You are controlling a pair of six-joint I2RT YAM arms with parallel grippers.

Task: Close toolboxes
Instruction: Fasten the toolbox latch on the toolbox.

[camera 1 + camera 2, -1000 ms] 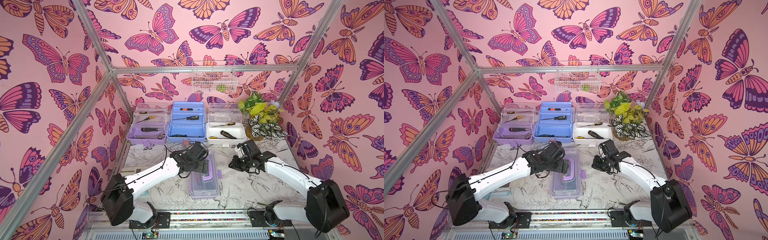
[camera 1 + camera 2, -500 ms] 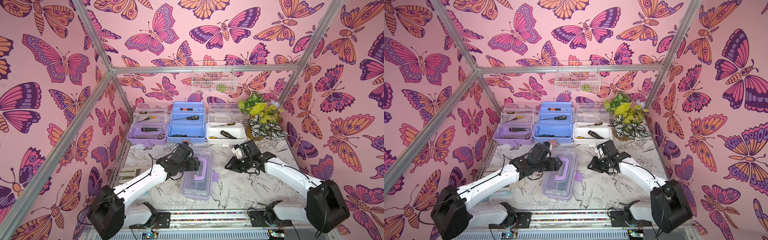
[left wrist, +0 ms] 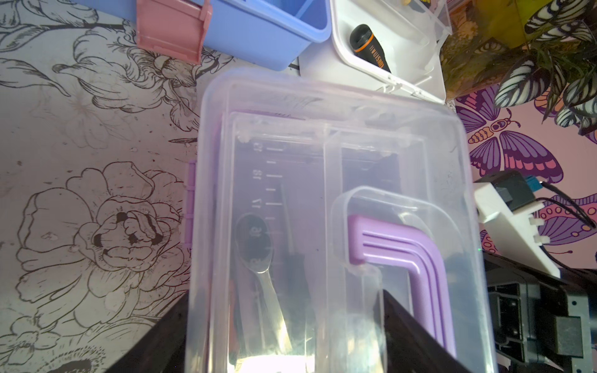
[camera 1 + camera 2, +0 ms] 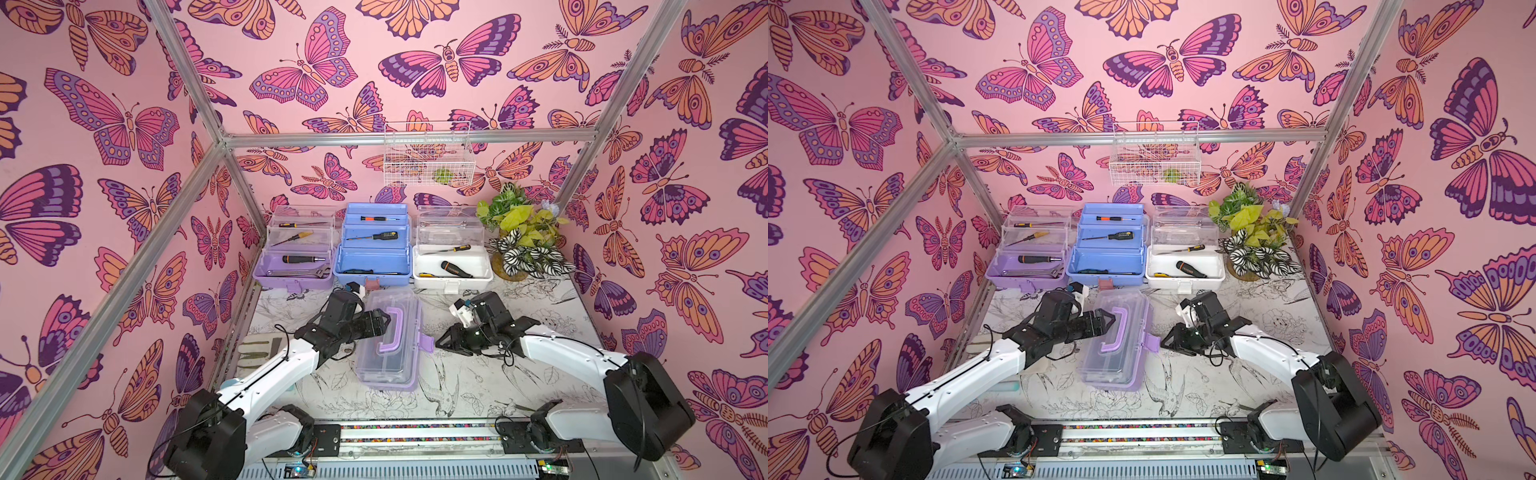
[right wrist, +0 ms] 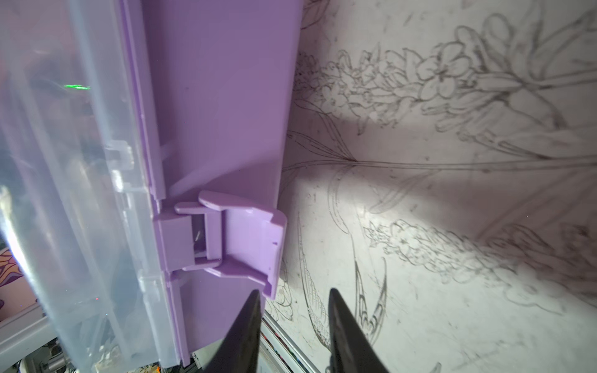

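Lilac toolbox (image 4: 388, 338) rotated since earlier; left gripper (image 4: 384, 322) over lid.

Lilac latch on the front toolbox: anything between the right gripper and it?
Nothing visible. The right gripper sits just short of the latch, which sticks out unfastened from the lilac toolbox; only bare table lies beside it.

We note the tabletop (image 4: 478, 386), floral-printed. Along its far edge: open lilac toolbox (image 4: 293, 272), blue toolbox (image 4: 372, 266), white toolbox (image 4: 453, 272), potted plant (image 4: 525, 245) in the far right corner. Closed lilac toolbox (image 4: 388, 340) mid-table.
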